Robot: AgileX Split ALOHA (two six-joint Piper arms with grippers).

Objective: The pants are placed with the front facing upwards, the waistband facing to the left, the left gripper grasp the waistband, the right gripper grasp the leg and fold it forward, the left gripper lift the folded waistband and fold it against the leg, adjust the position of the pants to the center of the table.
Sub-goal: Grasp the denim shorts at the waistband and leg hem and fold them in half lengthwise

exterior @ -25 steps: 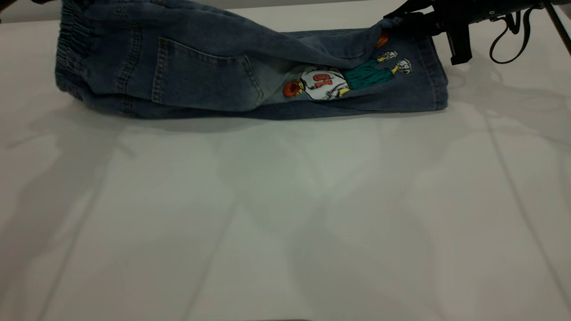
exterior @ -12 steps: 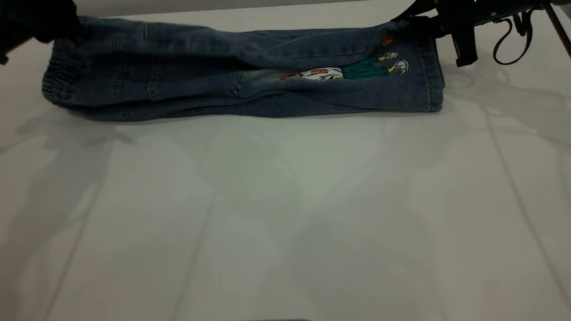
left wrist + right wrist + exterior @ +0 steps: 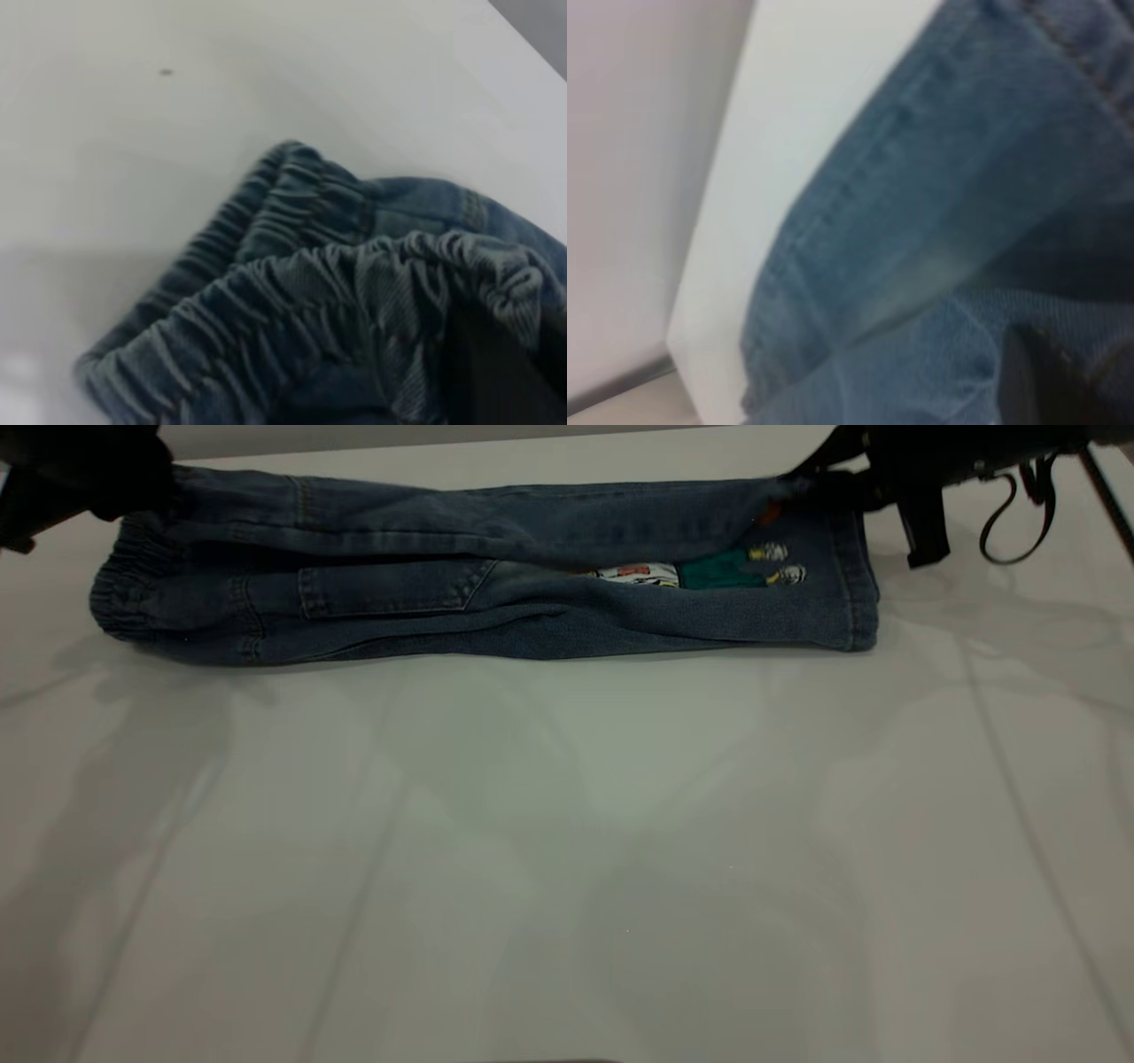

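Note:
The blue denim pants point(image 3: 496, 576) lie folded lengthwise along the far side of the white table point(image 3: 567, 850), with the gathered waistband point(image 3: 120, 598) at the left. At the far left, my left gripper point(image 3: 133, 487) is shut on the upper layer of the waistband point(image 3: 292, 292), whose ruched cloth bunches over a dark finger point(image 3: 500, 372). Over at the far right, my right gripper point(image 3: 802, 483) is shut on the upper leg's hem. The lower leg point(image 3: 824, 593) rests flat, and only a strip of its cartoon print point(image 3: 691, 574) shows. Denim point(image 3: 939, 204) covers the right and lower part of the right wrist view.
A black strap loop point(image 3: 1014, 514) hangs from the right arm just beyond the leg hems. The table's far edge point(image 3: 461, 438) runs close behind the pants. The whole near half of the tabletop is bare white surface.
The raised upper layer has come down over the lower one, hiding most of the cartoon print and the pocket. The left gripper has dropped into view at the upper left with the waistband.

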